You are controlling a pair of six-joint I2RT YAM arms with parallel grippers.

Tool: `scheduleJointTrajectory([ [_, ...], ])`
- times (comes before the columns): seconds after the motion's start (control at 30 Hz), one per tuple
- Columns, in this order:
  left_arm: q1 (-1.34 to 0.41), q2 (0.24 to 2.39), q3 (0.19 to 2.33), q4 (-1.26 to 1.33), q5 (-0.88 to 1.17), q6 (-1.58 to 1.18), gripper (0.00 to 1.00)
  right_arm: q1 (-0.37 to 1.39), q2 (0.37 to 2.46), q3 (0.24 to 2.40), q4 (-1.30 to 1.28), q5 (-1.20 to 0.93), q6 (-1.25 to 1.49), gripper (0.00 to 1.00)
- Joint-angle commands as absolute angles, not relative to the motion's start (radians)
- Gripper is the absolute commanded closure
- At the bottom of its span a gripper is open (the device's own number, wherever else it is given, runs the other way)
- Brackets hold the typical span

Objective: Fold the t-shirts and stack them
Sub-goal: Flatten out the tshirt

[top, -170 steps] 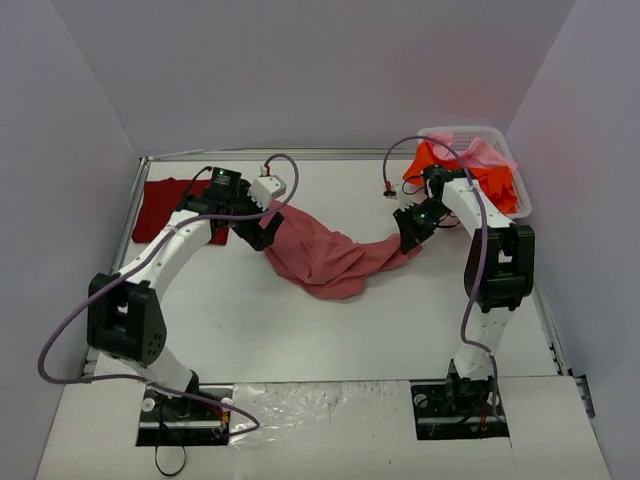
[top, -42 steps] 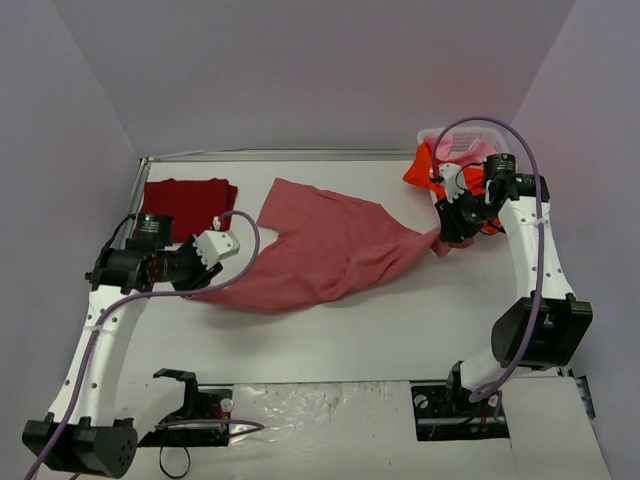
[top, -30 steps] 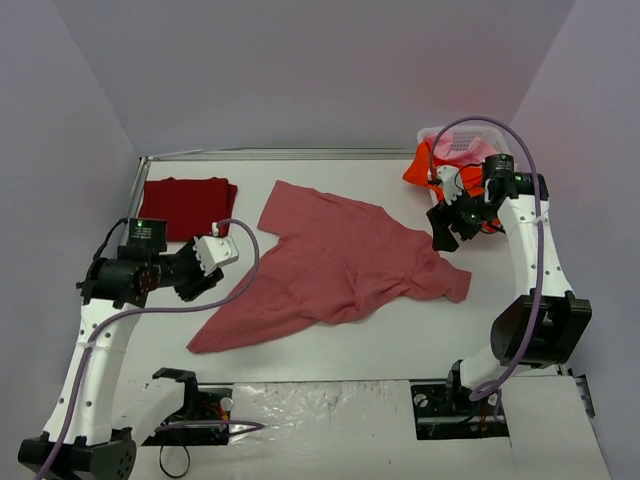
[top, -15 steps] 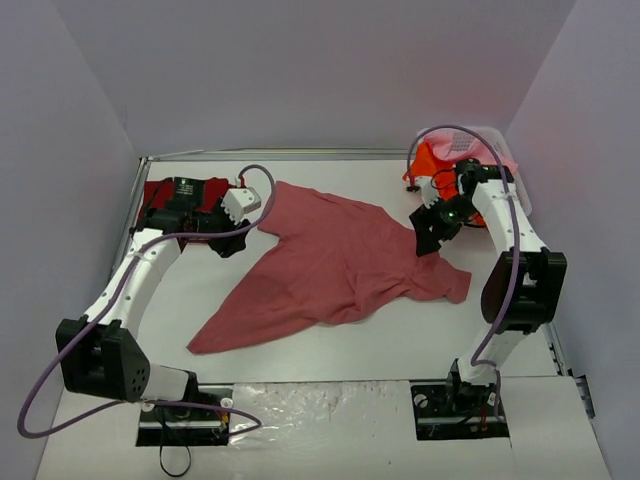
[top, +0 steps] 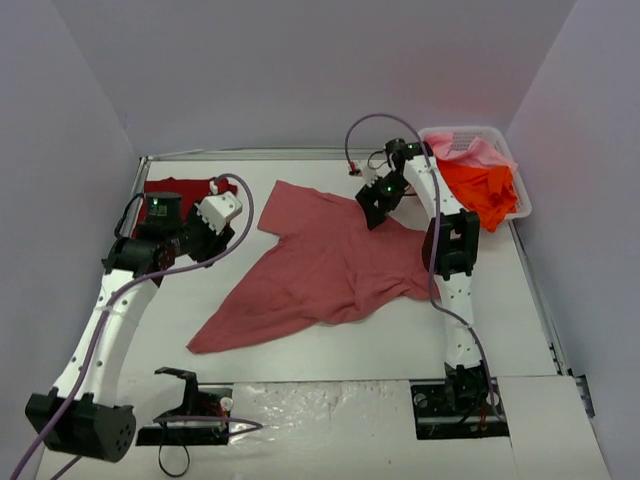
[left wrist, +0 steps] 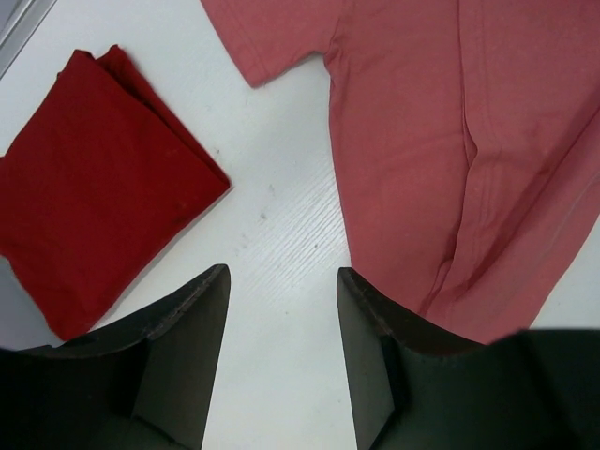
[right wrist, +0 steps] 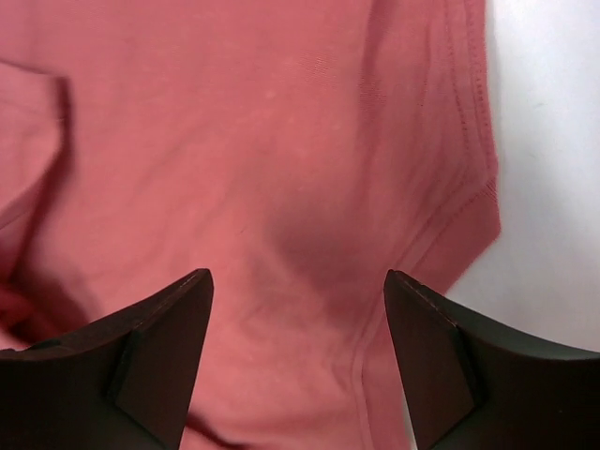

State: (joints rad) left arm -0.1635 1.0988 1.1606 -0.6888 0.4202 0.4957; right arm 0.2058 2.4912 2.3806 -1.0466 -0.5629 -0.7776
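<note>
A muted rose-red t-shirt (top: 330,262) lies spread flat on the middle of the table. A dark crimson t-shirt (top: 172,190) sits folded at the back left, partly behind my left arm. My left gripper (top: 205,242) hovers between the two. In the left wrist view it is open (left wrist: 281,274) over bare table, with the crimson shirt (left wrist: 89,197) to its left and the rose shirt (left wrist: 450,150) to its right. My right gripper (top: 373,207) is open above the rose shirt's far right part. In the right wrist view (right wrist: 297,277) nothing is between its fingers and the cloth (right wrist: 262,141) lies below.
A white lattice basket (top: 470,132) stands at the back right, holding an orange shirt (top: 482,185) and a light pink one (top: 470,150). Purple walls close in the table on three sides. Both arm bases are at the near edge.
The rose shirt was let go and lies flat. My right gripper has swung left and back over the shirt's far edge. My left gripper has drawn slightly left, off the sleeve.
</note>
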Motion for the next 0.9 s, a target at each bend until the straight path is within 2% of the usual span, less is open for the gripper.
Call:
scheduleJointTrajectory([
  [0.0, -0.16, 1.052, 1.155, -0.765, 0.353, 0.485, 0.52, 0.233, 2.531, 2.451, -1.128, -0.516, -0.752, 0.3],
  [0.37, -0.147, 0.943, 1.06, -0.767, 0.339, 0.453, 0.5, 0.267, 2.474, 2.424, -0.948, -0.506, -0.68, 0.28],
  [0.67, -0.107, 0.905, 0.996, -0.749, 0.376, 0.431, 0.48, 0.34, 2.485, 2.451, -0.686, -0.413, -0.523, 0.23],
  [0.73, -0.1, 0.893, 0.988, -0.749, 0.377, 0.426, 0.46, 0.35, 2.506, 2.471, -0.617, -0.4, -0.485, 0.21],
  [0.87, -0.078, 0.884, 0.973, -0.752, 0.391, 0.422, 0.43, 0.356, 2.549, 2.511, -0.54, -0.388, -0.436, 0.12],
])
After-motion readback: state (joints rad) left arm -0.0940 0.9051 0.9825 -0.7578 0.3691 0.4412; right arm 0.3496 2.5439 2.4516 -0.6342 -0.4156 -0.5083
